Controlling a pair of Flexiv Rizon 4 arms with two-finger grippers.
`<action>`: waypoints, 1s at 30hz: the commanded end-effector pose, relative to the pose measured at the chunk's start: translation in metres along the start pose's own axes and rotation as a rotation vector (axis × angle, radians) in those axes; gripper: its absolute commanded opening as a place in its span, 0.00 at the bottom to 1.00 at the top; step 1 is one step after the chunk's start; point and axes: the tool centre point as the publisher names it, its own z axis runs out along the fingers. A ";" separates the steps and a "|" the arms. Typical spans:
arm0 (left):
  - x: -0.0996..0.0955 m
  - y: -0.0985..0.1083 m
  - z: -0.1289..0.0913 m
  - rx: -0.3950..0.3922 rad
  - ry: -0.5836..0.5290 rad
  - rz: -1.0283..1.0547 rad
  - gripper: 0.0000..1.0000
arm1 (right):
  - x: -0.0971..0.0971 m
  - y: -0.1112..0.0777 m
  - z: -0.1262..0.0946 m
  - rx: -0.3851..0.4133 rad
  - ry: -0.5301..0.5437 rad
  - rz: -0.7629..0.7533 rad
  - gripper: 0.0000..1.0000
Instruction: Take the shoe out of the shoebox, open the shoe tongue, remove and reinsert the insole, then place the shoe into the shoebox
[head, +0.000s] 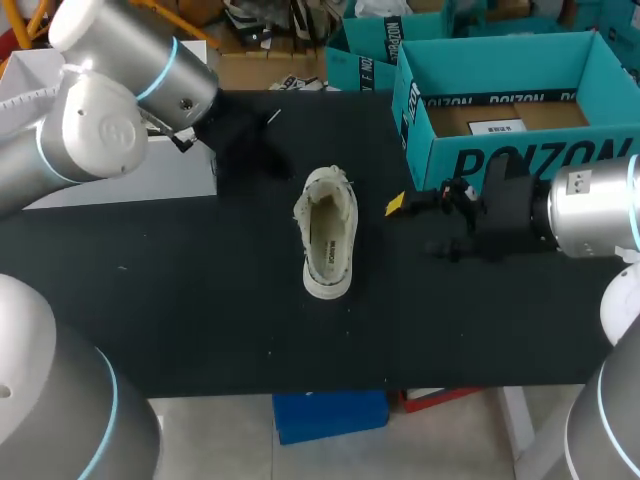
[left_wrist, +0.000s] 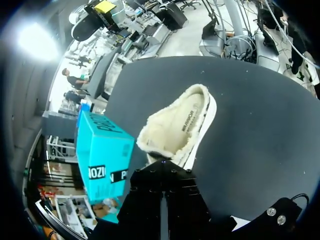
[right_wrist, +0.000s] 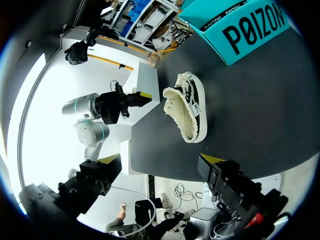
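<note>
– Shoe (head: 328, 235): where is it found?
– It is seen near the middle of the black table (head: 200, 300), outside the shoebox (head: 520, 160). It is set on its sole with the opening turned up, so the pale fleecy lining and the insole with its printed patch are exposed.

– How is the shoebox placed?
– The teal box is stood open at the far right of the table, near the shoe but not touching it. A brown sheet and a white label can be made out inside.

– What is noted of the right gripper (head: 412, 226)?
– It is brought in on the right arm (head: 590, 205) and held between the shoe and the front wall of the shoebox. Its fingers are spread apart and nothing is held between them. One yellow tip is pointed at the shoe, and a gap is kept.

– And the left gripper (right_wrist: 145, 96)?
– It is carried by the left arm (head: 110, 110) at the far left side of the shoe, beside a white box (head: 150, 175). In its own wrist view the fingers are seen pressed together along a seam, with nothing clamped. The shoe is found just ahead of it, and no contact is seen from above.
</note>
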 end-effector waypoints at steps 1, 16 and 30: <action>-0.020 0.017 0.032 0.020 0.036 0.026 0.00 | 0.001 0.000 0.001 0.000 -0.001 0.000 1.00; -0.016 0.010 0.064 0.079 0.076 0.019 0.00 | 0.001 0.000 0.001 0.000 -0.001 0.000 1.00; 0.023 -0.022 0.068 0.151 0.107 0.001 0.00 | 0.001 0.000 0.001 0.000 -0.001 0.000 1.00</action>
